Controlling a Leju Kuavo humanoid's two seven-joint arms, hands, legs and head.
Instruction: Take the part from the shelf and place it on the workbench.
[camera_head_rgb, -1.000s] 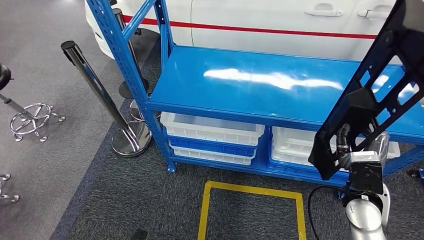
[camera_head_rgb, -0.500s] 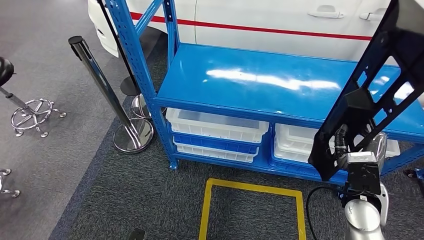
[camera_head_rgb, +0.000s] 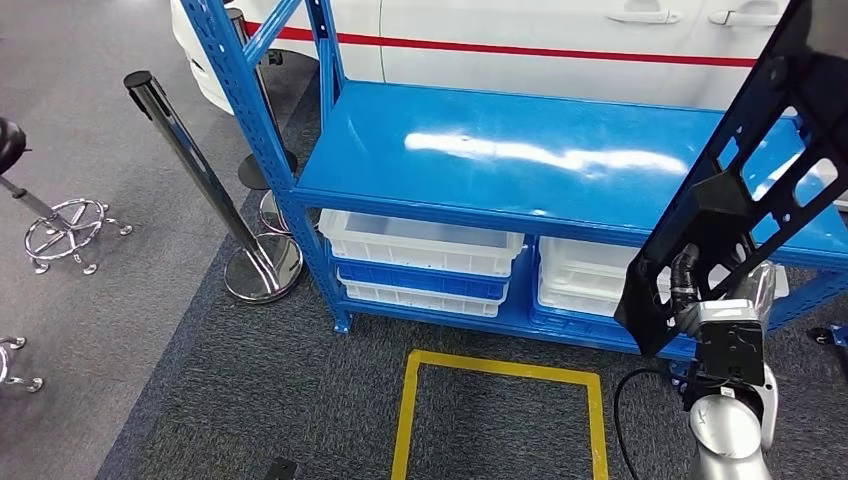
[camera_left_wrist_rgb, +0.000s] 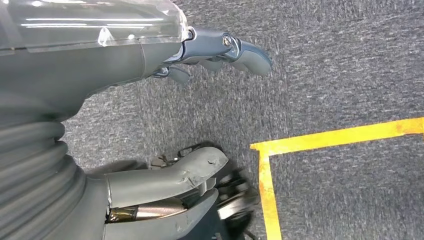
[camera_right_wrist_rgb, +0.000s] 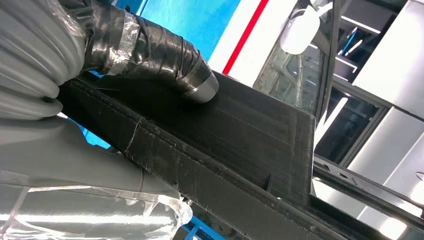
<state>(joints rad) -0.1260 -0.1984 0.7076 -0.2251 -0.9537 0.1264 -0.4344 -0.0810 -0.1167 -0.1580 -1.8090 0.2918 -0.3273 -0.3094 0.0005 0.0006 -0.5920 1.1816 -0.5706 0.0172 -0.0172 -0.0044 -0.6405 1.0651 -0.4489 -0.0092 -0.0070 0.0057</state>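
Head view: right hand (camera_head_rgb: 700, 300) grips the black part (camera_head_rgb: 745, 175) near its lower end, so the long perforated panel stands tilted up and away from the arm, upper end leaving the pic at top right. Probably carried near-vertical to keep it clear of the blue shelf (camera_head_rgb: 520, 160) frame and the robot's own body while moving. Part is off the shelf deck, held in the air in front of the shelf's right side; not set down anywhere yet.

Right wrist view confirms the grip: taped thumb (camera_right_wrist_rgb: 165, 55) pressed flat on the part's broad face (camera_right_wrist_rgb: 240, 135), rest of the hand wrapped under the edge. Pinch across the thickness, which suits a thin flat panel.

Left hand (camera_left_wrist_rgb: 165, 115) hangs low over grey carpet, fingers (camera_left_wrist_rgb: 240, 47) apart and a bit curled, nothing in it. Looks spare for now.

Below the deck: white and blue bins (camera_head_rgb: 425, 262). Yellow floor square (camera_head_rgb: 500, 375) on the carpet right before the shelf, likely a standing mark. Chrome stanchion (camera_head_rgb: 200, 180) leans at shelf's left, white car (camera_head_rgb: 540, 40) behind.

Judgement: pick-up done, transport stage. No bench seen here, so a turn or walk is likely needed before placing.
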